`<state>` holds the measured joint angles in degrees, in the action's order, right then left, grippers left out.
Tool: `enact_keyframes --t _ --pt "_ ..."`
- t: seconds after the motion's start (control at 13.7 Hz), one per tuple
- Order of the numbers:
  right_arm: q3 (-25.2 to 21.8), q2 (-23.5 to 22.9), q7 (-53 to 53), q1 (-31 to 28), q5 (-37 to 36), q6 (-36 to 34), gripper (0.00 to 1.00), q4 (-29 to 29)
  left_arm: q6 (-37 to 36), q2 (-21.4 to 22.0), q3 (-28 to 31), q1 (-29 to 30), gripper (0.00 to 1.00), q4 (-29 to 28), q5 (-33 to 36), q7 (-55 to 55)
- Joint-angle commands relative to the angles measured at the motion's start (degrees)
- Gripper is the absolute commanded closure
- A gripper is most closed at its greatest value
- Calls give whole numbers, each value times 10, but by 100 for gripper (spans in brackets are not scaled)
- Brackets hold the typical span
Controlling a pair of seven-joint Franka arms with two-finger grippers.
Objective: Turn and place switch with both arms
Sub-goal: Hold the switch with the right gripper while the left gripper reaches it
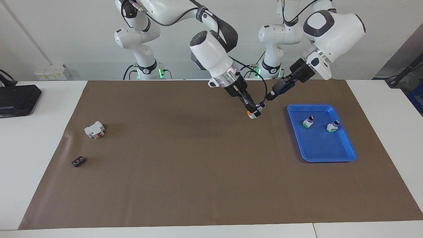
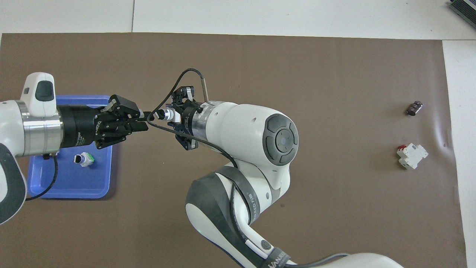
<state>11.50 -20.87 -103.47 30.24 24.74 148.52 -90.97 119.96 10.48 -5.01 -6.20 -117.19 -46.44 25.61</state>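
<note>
Right gripper point(image 1: 252, 110) holds the switch point(image 1: 253, 113) clamped above the brown mat point(image 1: 198, 165), near the tray's corner farther from the robots. The orange end points toward the right arm's end of the table; the black knob end points at the tray.

Left gripper point(image 1: 269, 96) sits level with the switch's knob end, its tips close to the knob point(image 2: 160, 114). Its fingers are parted. Cannot tell whether they touch the knob; the overhead view is crowded by the cable there.

Obstructions: a black cable point(image 2: 174, 83) loops off the right wrist and crosses between the two grippers. The left arm's wrist covers part of the blue tray point(image 1: 343, 155) in the overhead view.

Surroundings: the tray lies on the mat toward the left arm's end, with two green-ended switches point(image 1: 308, 122) point(image 1: 332, 126) in it, apart from each other. A white block with a red part point(image 1: 95, 129) and a small dark part point(image 1: 77, 161) lie toward the right arm's end, well apart from the grippers.

Room: the mat's middle and the stretch farther from the robots lie bare. A black box point(image 1: 18, 99) sits off the mat on the white table.
</note>
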Motion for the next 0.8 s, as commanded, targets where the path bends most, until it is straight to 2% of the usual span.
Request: enact_keyframes --t 0.0,0.73 --pt "1 -9 -20 0 -17 -2 100 15 41 16 6 -22 67 -26 -15 19" --pt "1 -9 -21 0 -18 -3 100 15 90 7 7 -34 68 -36 -30 20"
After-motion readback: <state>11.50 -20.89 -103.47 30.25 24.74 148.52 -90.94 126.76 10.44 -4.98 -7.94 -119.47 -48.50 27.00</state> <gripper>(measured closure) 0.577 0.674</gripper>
